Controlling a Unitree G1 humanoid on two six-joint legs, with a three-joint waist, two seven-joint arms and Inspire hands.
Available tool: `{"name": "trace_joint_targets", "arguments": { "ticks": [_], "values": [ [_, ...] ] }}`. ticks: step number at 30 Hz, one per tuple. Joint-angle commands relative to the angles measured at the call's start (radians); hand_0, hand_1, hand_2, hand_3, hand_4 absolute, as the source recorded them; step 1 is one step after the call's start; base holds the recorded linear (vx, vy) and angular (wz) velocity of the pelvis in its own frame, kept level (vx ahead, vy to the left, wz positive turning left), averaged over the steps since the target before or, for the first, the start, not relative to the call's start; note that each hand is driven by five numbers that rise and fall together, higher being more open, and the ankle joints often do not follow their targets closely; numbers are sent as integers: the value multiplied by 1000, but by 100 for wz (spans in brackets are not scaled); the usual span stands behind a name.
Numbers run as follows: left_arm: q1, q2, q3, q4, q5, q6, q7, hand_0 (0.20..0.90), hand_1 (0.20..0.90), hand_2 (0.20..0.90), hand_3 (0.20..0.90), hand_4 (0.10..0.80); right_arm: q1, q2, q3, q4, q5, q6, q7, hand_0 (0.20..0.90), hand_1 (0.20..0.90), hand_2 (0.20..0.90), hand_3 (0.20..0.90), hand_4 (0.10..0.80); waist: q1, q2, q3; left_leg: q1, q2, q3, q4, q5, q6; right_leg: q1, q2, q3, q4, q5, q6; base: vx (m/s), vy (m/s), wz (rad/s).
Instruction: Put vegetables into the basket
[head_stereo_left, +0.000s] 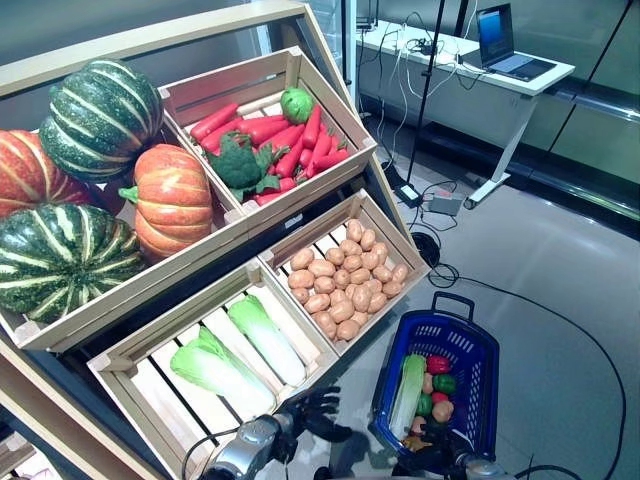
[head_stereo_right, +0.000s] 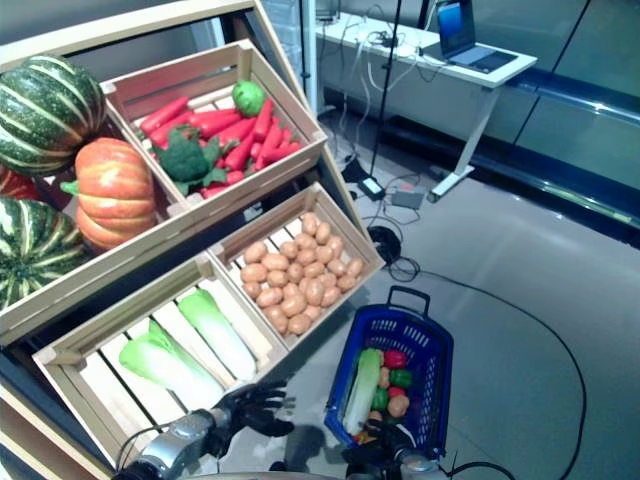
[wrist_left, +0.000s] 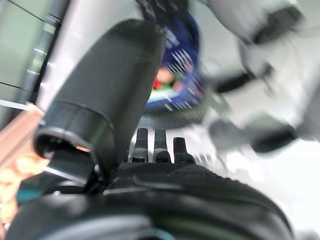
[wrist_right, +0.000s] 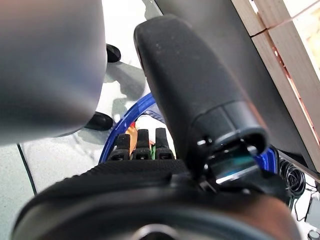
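Observation:
The blue plastic basket (head_stereo_left: 452, 325) stands on the floor at the lower right of the wooden stand. In it lie a long pale green cabbage (head_stereo_left: 408, 395), a red pepper (head_stereo_left: 438, 364), a green pepper (head_stereo_left: 445, 383) and a brown potato (head_stereo_left: 442, 410). My left hand (head_stereo_left: 315, 410) hovers low between the cabbage crate (head_stereo_left: 130, 368) and the basket, fingers relaxed, holding nothing; it also shows in its wrist view (wrist_left: 150, 190). My right hand (head_stereo_left: 440, 460) is at the basket's near rim with straight fingers, empty, and its wrist view (wrist_right: 150, 185) shows the blue rim (wrist_right: 120, 135) past the fingers.
The tilted wooden stand (head_stereo_left: 200, 252) with its crates takes up the left and middle. A white table (head_stereo_left: 470, 70) with a laptop stands at the back right. Cables (head_stereo_left: 440, 270) lie on the grey floor behind the basket.

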Motion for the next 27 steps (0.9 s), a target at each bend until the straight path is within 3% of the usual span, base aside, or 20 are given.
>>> {"name": "trace_joint_targets", "arguments": {
  "ticks": [1,4,8,12,17,23,27],
  "values": [
    [-112,13,-14,-135,-162,14,-101,900,900,900,900,800,-34,7,59,-28,2,-5,-18,900,900,900,900,800,4,-18,16,-23,4,-43,2,-66,-45,-25,-8,18,4,19,21,0,0,0],
    [-112,28,-6,-208,-175,-12,-122,900,900,900,900,800,-19,8,59,-37,-4,-4,-22,900,900,900,900,800,0,-16,18,-31,3,-45,2,-64,-44,-28,-4,18,4,20,21,0,0,0],
    [-130,79,5,-322,-72,-69,-63,900,900,900,900,800,-7,3,57,-26,0,-22,-30,900,900,900,900,800,0,-12,22,-39,1,-46,2,-61,-40,-35,-3,16,7,17,20,0,0,0],
    [-174,187,82,-451,116,-88,40,900,900,900,900,800,0,-23,46,-23,4,-49,-13,900,900,900,900,800,7,3,52,-63,-3,-50,5,-50,-30,-71,-2,15,50,-1,13,-29,14,0],
    [-201,325,142,-479,283,-94,115,900,900,900,900,800,3,-60,54,-37,13,-78,6,900,900,900,900,800,12,15,96,-92,-9,-60,25,-40,-28,-98,1,17,85,-15,0,-34,7,5],
    [-222,421,182,-504,471,-101,249,900,900,900,900,800,-23,-100,37,-49,83,-121,1,900,900,900,900,800,21,24,156,-165,-20,-70,89,-39,-35,-135,-2,3,103,-16,-18,-64,-7,11],
    [-254,490,178,-500,749,-146,417,900,900,900,900,800,-59,-130,25,-98,116,-152,-10,900,900,900,900,800,30,37,229,-267,-35,-94,165,-28,-46,-212,-4,-29,173,-35,-39,-150,-28,21]
  ]
}}
